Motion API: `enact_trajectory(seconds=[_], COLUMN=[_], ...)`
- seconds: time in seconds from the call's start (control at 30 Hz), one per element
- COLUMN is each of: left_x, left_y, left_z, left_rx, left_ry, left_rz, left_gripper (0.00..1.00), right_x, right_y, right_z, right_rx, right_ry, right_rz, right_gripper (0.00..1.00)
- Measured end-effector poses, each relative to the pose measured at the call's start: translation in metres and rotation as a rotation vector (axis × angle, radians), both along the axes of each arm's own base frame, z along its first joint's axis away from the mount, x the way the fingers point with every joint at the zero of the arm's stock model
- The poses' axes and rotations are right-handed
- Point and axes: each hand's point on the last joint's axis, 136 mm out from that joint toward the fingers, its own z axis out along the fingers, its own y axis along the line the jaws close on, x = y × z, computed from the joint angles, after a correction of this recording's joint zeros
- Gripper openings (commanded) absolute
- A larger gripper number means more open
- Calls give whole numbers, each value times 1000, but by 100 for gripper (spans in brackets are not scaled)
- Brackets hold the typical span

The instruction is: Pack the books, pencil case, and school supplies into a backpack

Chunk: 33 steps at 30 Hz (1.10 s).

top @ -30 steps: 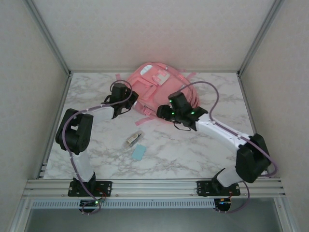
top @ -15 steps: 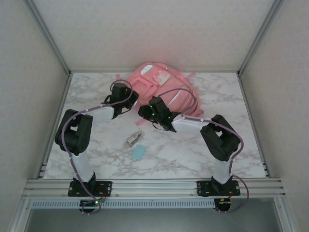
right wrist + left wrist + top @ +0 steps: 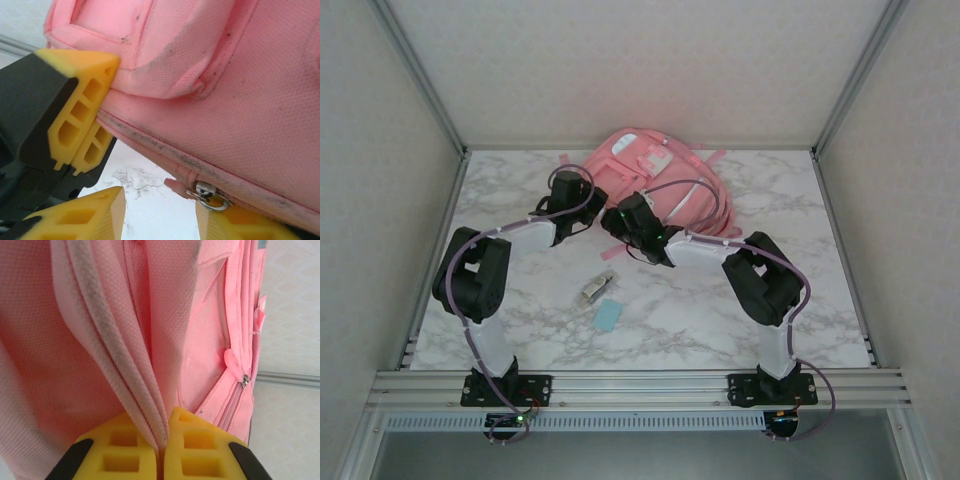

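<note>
Desk [image 3: 790, 300]: marbled top; the backpack lay on its far middle part.
Backpack [image 3: 655, 175]: large and pink, lying flat with its front pockets up. Its long axis seemed to run mostly left to right, slanted from far left to near right. Its inside could not be seen.
Left tool [image 3: 163, 416]: at the backpack's near-left edge, clenched on a fold of pink fabric along a seam.
Right tool [image 3: 160, 201]: just beside the left tool, under the backpack's near edge. It was released, jaws apart, with a metal zipper pull [image 3: 207, 193] between the fingers.
Light-blue block [image 3: 607, 317]: on the desk well short of the backpack, long axis slanting toward it.
Silvery item [image 3: 595, 290]: between the block and the backpack, slanted the same way.
</note>
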Motion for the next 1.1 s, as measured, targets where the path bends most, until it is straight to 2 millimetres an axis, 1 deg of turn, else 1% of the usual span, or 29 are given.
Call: enact_trajectory(seconds=[0.07,0.13,0.2,0.23,0.3,0.37,0.43,0.5,0.67,0.8,0.97,1.1], left_x=[-1,-1,-1,-2,-2,-3,-3,-3,-5,-7,-8,-8], left_y=[-1,-1,-2,-2,-2,-2,-2,-2,-2,-2,-1,-1], left_z=[0,0,0,0,0,-1,-1,0,1,1,3,4], left_rx=[-2,-4,-6,-6,-5,-3,-3,-3,-1,5,5,9], left_ry=[3,5,7,9,11,14,15,14,17,23,25,20], left_rz=[-1,0,0,1,1,0,-1,-1,-2,-6,-6,-9], left_gripper=[0,0,0,0,0,0,0,0,0,0,0,0], right_x=[2,4,6,7,9,10,10,10,7,2,-8,-14], right_y=[-2,-2,-3,-4,-5,-7,-10,-14,-17,-24,-37,-48], right_z=[0,0,-2,-4,-10,-14,-18,-21,-24,-27,-21,-21], right_rx=[-16,-28,-36,-43,-55,-69,-83,-98,-114,-124,-135,-137], right_ry=[14,29,42,46,57,65,75,79,80,77,67,77], right_rz=[-23,-47,-71,-85,-105,-120,-135,-146,-137,-110,-58,-13], right_gripper=[49,50,50,47,43,36,25,20,2,0,0,0])
